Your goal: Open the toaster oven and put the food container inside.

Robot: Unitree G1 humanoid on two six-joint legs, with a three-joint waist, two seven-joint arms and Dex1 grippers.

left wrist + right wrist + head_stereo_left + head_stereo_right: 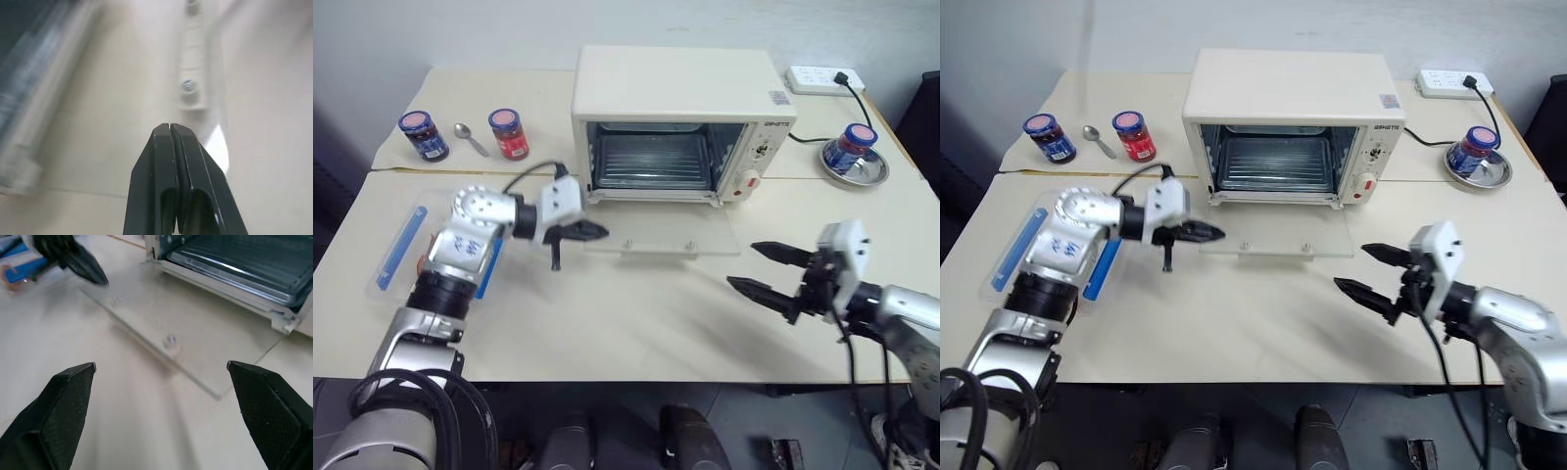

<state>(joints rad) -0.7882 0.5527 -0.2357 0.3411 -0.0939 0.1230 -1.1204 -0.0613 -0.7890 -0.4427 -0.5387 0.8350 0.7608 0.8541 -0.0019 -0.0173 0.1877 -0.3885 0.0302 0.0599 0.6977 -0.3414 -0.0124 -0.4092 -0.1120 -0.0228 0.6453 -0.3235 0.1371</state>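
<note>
At nine o'clock on the table, the clear rectangular plastic food container (1048, 257) with blue side clips is partly covered by the left arm. The left gripper (1206, 233), fingers pressed together, is held at the left edge of the lowered glass door (1278, 240). At twelve o'clock the cream-white boxy toaster oven (1293, 122) is seen open. At four o'clock the right gripper (1364, 272) is spread wide, empty.

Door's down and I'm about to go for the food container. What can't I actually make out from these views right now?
- Food container: mostly hidden under the left arm in both eye views; contents and lid cannot be seen.
- Left gripper: whether its shut tips touch the oven door is unclear, and the left wrist view is blurred.
- Toaster oven knob markings: too small to read.
</note>
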